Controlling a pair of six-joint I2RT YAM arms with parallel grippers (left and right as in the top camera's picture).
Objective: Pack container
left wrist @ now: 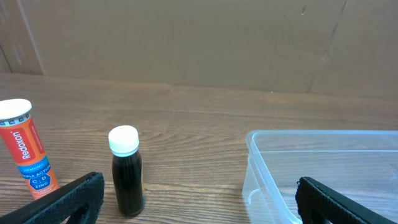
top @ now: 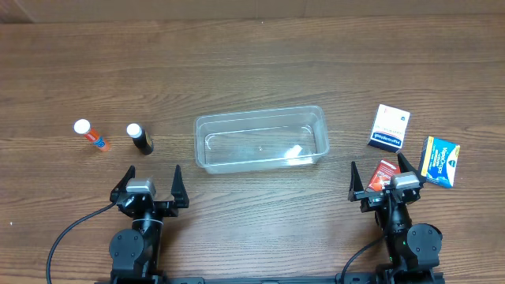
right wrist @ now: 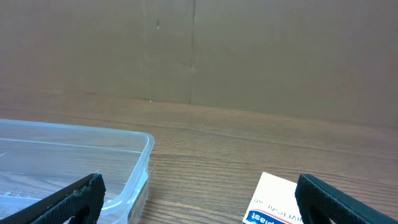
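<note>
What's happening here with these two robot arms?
The clear container looks empty, so packing hasn't started. The left gripper and right gripper are both open, holding nothing. An orange tube and dark bottle stand left of it; a white box, blue box and red box sit right of it.

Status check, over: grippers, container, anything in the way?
Left gripper and right gripper: jaws open, empty. Clear rectangular plastic container mid-table, nothing inside. Small red box at the right jaws; nothing blocks the container.
</note>
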